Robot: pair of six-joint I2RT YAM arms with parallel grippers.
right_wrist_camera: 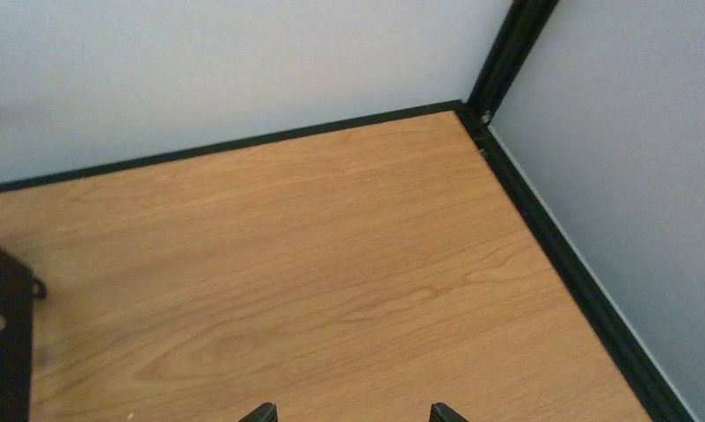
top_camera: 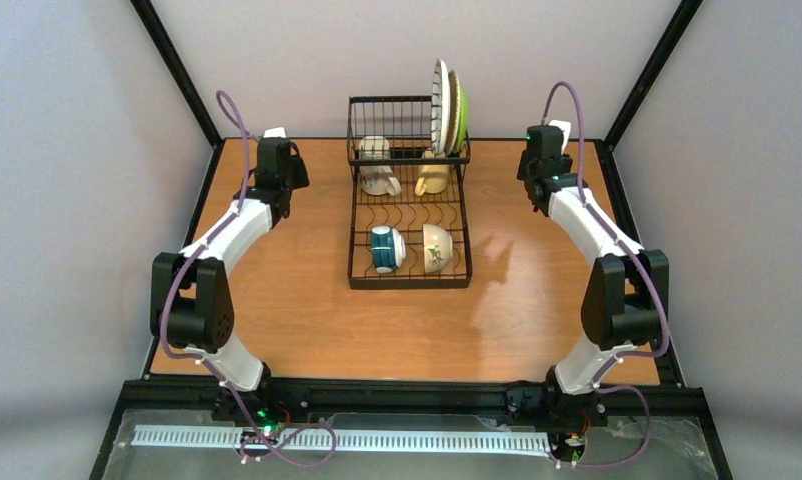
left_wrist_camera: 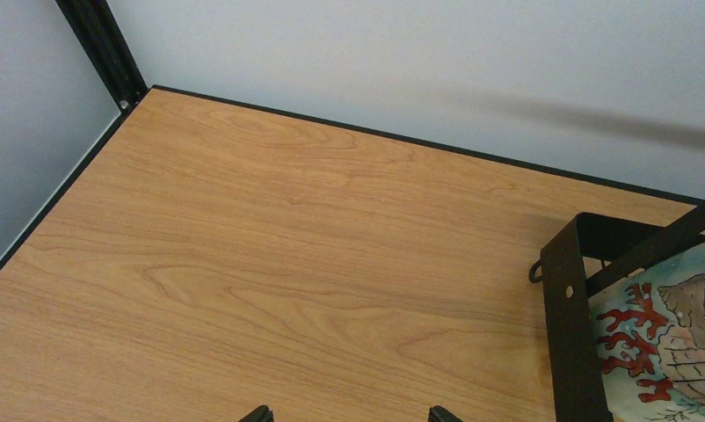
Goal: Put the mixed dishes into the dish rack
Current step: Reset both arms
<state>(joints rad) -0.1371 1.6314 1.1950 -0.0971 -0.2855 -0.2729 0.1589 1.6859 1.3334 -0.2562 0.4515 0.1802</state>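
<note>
The black wire dish rack (top_camera: 409,272) stands at the middle back of the table. Under its tall basket section sit a white mug (top_camera: 377,166) and a cream-yellow mug (top_camera: 433,176). A white plate (top_camera: 440,104) and a lime-green plate (top_camera: 462,116) stand upright at the basket's right. In the low tray lie a teal-and-white bowl (top_camera: 385,248) and a white bowl with a motif (top_camera: 436,247). My left gripper (top_camera: 277,160) hovers left of the rack, open and holding nothing (left_wrist_camera: 351,415). My right gripper (top_camera: 545,160) hovers right of it, open and holding nothing (right_wrist_camera: 351,413).
The left wrist view shows the rack's black frame (left_wrist_camera: 567,325) at the right, with a coral-and-shell printed surface (left_wrist_camera: 674,338) behind it. The right wrist view catches a rack corner (right_wrist_camera: 2,352) at the left. Black frame rails (top_camera: 607,150) border the wooden table (top_camera: 277,300).
</note>
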